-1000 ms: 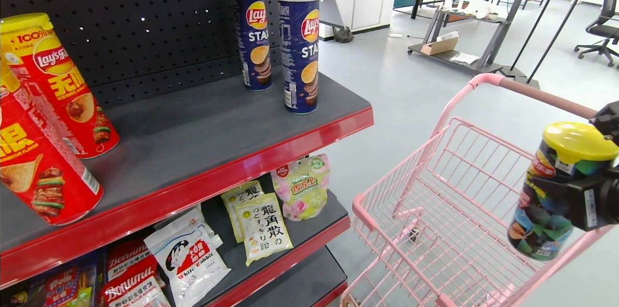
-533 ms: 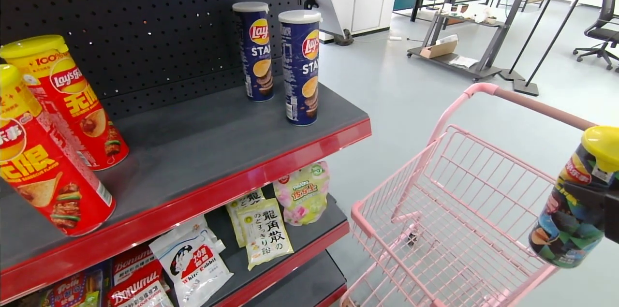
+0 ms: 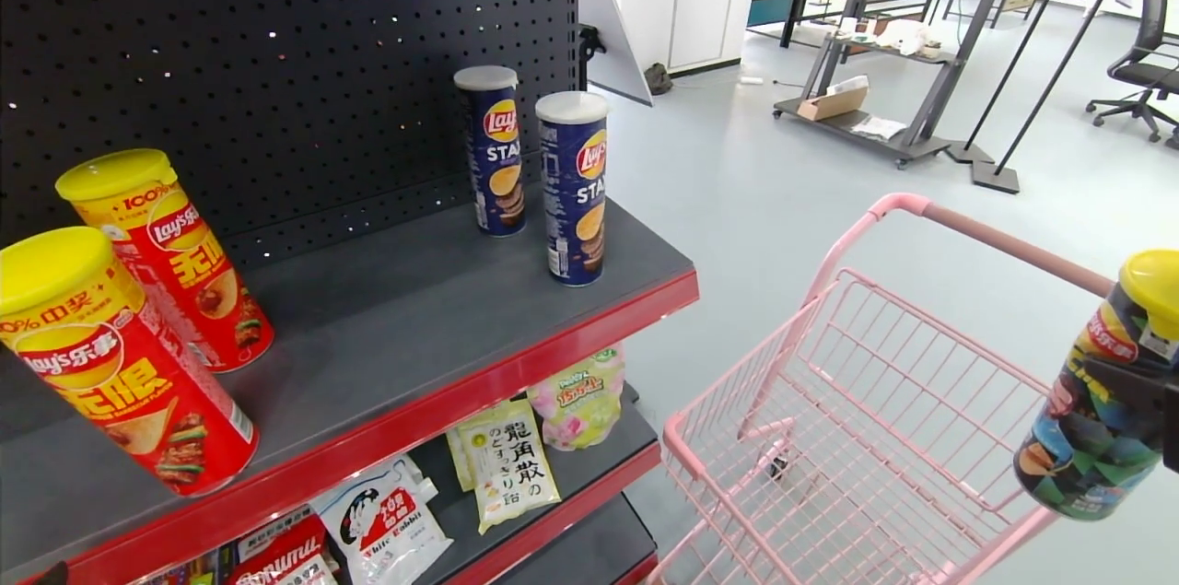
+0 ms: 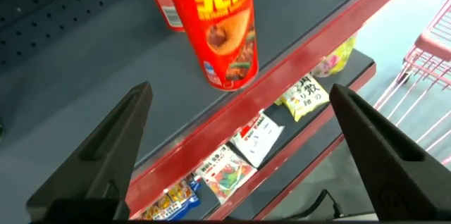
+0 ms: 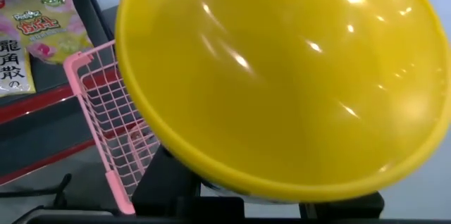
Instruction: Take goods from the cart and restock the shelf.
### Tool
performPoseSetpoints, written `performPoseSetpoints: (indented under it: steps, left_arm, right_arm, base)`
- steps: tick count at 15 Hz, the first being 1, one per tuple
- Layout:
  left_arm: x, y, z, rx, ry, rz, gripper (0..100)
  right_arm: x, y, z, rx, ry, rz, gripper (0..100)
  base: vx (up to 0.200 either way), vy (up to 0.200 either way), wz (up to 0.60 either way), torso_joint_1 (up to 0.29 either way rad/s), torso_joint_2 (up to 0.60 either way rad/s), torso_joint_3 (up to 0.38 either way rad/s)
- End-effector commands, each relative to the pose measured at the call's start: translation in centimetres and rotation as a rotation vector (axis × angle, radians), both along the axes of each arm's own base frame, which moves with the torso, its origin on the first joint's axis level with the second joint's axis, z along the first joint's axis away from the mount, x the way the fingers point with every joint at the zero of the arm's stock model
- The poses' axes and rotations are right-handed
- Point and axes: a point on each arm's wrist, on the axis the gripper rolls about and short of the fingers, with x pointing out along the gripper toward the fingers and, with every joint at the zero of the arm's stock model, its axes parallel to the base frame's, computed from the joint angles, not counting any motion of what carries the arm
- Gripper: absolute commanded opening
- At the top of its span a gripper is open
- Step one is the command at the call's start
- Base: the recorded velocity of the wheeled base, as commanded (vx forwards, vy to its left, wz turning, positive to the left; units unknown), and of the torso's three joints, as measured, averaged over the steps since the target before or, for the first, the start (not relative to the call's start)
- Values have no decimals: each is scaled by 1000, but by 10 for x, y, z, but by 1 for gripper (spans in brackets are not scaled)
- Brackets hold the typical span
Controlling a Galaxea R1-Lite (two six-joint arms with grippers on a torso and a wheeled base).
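Still, the right jaws clamp the can [image 3: 1087, 442].

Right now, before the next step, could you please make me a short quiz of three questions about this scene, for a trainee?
1. True or false: the cart is full of cans.
2. How many blue cans stand on the top shelf?
3. What does the right gripper hold? A. a yellow-lidded can B. a bottle C. nothing

Key: 1 false; 2 two; 3 A.
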Motion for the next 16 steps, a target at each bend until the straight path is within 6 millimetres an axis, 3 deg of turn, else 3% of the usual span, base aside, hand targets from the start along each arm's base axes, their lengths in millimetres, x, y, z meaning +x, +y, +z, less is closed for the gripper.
performPoseSetpoints:
  steps: [1, 5, 16]
  left_arm:
    - [0, 0, 0, 0, -1, 1, 100]
    - [0, 0, 0, 2, -1, -3, 100]
    - [-3, 0, 1, 55, -19, -22, 100]
  right_arm:
    - [0, 0, -1, -1, 4, 0, 0]
    - [-2, 0, -7, -14, 19, 4, 0]
    - [-6, -2, -11, -33, 27, 3, 0]
  base:
    - [0, 0, 0, 168, -388, -232]
    - [0, 0, 0, 139, -343, -193]
    - [0, 0, 0, 2, -7, -4]
